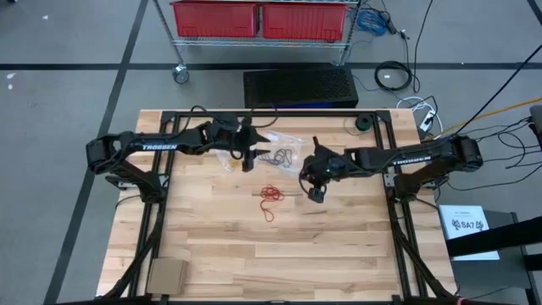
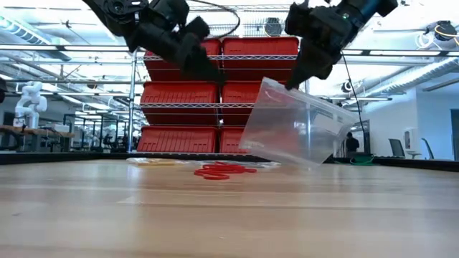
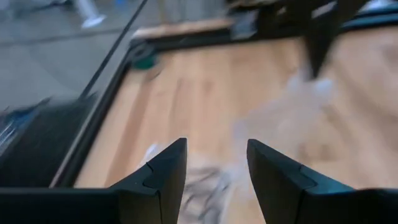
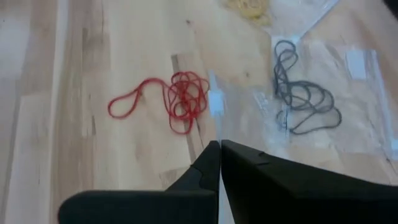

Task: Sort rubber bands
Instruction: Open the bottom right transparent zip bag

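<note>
Right gripper (image 2: 292, 84) is pinched shut on the corner of a clear plastic bag (image 2: 294, 132), holding it tilted above the table (image 1: 339, 246). Left gripper (image 3: 216, 163) hovers with fingers apart. Red rubber bands (image 4: 177, 99) sit bunched on the wood, dark rubber bands (image 4: 306, 93) just beside them on flat plastic.

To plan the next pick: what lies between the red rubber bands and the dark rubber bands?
In the right wrist view, between the red rubber bands and the dark rubber bands lies the edge of a clear plastic bag.
</note>
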